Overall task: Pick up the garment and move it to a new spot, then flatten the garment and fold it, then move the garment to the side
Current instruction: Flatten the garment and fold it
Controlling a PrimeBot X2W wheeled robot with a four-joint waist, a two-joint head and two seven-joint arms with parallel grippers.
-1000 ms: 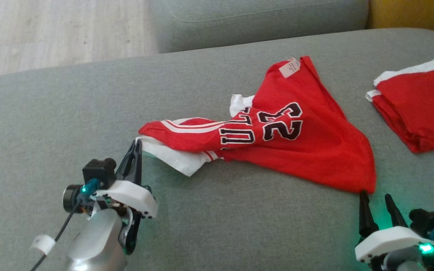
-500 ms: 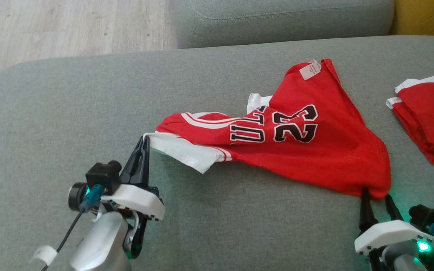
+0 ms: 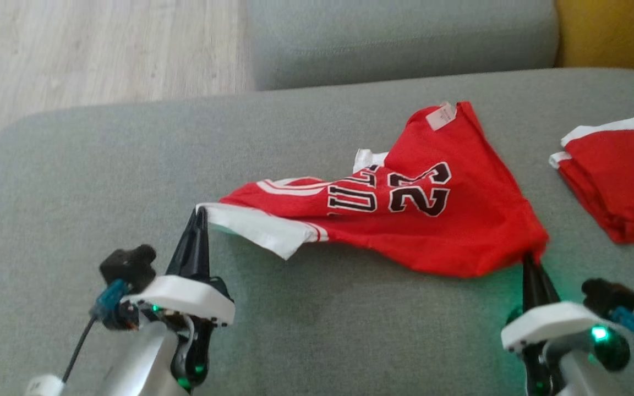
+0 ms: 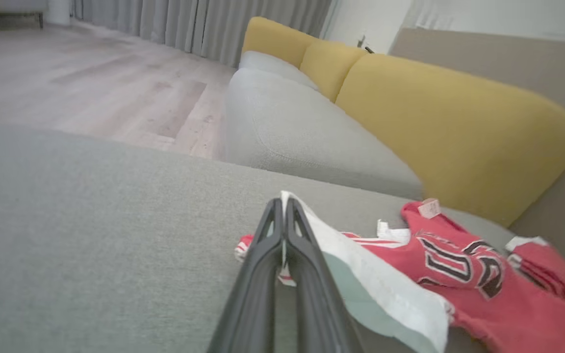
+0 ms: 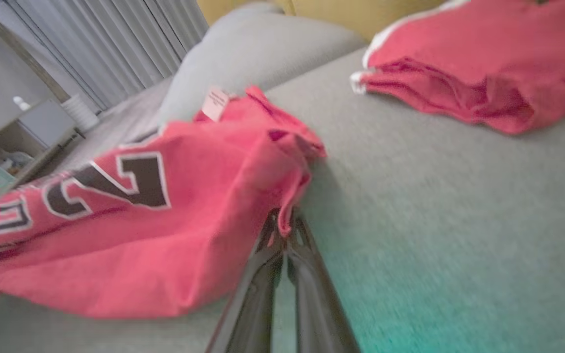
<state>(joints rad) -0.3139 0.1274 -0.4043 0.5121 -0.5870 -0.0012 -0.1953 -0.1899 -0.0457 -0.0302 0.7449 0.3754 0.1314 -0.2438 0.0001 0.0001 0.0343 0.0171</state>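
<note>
The garment (image 3: 432,220) is spread on the seat cushion (image 3: 102,181), near its middle. Its left end is pinched by the left gripper (image 3: 200,212), and its near right corner by the right gripper (image 3: 531,263). A folded cloth (image 3: 619,181) is laid to the right, apart from it. Behind the seat cushion, a second cushion (image 3: 394,38) and the floor (image 3: 75,49) are seen.

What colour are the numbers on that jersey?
The numbers are black, outlined white, on the red jersey; clearest in head view.

— What are we working on?
— We have a grey sofa cushion (image 3: 102,181); a crumpled red jersey (image 3: 432,220) lies across its middle.
— Anything else on it?
— We see a folded red garment (image 3: 619,187) near its right edge, apart from the jersey.
</note>
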